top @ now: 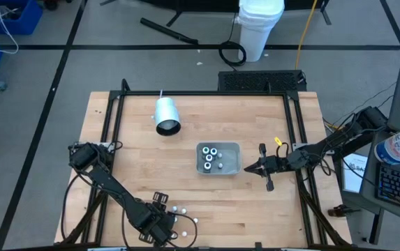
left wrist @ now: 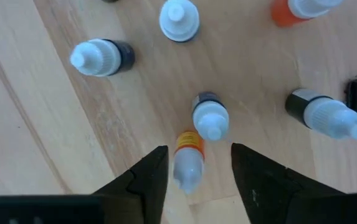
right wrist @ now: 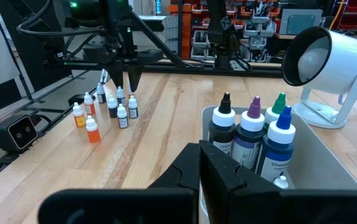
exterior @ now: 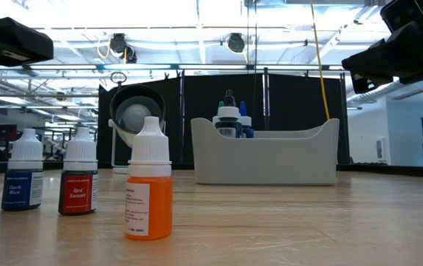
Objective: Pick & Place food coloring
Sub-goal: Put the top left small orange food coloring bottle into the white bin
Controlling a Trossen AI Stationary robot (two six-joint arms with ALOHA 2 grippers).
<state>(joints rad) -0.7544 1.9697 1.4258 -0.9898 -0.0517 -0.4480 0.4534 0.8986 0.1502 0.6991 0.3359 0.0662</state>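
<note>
Left end effector (left wrist: 194,171) hung over a cluster of food coloring bottles (left wrist: 210,118) near the front edge of the surface (top: 137,167), left of centre; fingers (left wrist: 150,177) spread apart, straddling an orange-banded bottle (left wrist: 187,158) without visibly gripping it. More food coloring bottles (right wrist: 253,134) stood upright inside the grey tray (top: 236,159), right of the middle of the surface. Right end effector (top: 257,168) waited just beside the tray's right side, fingers pressed together, holding nothing. White lamp (top: 166,115) lay toward the back edge.
</note>
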